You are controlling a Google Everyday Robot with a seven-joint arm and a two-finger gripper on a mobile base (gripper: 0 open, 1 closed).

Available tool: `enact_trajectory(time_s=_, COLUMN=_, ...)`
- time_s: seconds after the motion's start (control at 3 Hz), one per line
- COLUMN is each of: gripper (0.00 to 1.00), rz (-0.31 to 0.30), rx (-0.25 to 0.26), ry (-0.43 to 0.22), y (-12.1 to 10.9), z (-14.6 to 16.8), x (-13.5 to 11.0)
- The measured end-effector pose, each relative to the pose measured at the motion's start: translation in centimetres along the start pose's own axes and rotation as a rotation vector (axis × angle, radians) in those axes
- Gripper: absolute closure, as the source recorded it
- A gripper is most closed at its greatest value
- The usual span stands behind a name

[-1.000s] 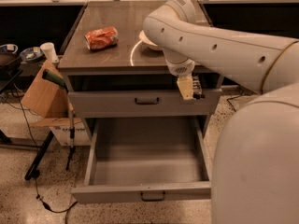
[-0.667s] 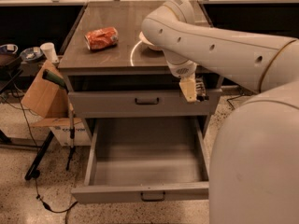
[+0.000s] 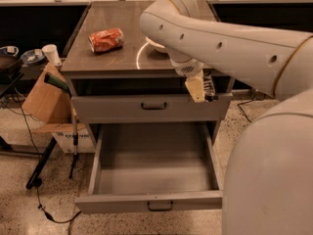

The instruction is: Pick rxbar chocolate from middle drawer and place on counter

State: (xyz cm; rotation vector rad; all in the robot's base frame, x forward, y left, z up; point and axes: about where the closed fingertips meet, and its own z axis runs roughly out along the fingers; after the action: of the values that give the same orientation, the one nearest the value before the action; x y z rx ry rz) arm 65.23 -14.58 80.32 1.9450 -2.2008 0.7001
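One claw (image 3: 204, 94) above middle drawer (image 3: 151, 168), right side

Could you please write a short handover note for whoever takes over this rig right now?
End effector: hangs in front of the closed upper drawer, at its right end, below the counter edge; grip state unclear. Something small and dark, possibly the rxbar chocolate, sits against it.
Middle drawer: pulled open, no bar visible on its floor.
Done: apparently the pick, unconfirmed.
Left: confirm the bar, lift above the counter, set it down clear of the crushed orange can.
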Motion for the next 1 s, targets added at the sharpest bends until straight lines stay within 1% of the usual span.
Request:
enact_trajectory(time_s=0.33, gripper=1.00, rz=-0.007, rx=0.035, ry=0.015, y=-1.0, z=-2.0, x=-1.1)
enact_trajectory(time_s=0.67, gripper=1.00, rz=-0.002, rx=0.081, ry=0.035, y=-2.4, z=-4.2, x=-2.2)
enact_trajectory(time_s=1.0, gripper=1.00, rz=0.037, rx=0.134, ry=0.057, y=-3.6, z=-6.7, x=-1.8)
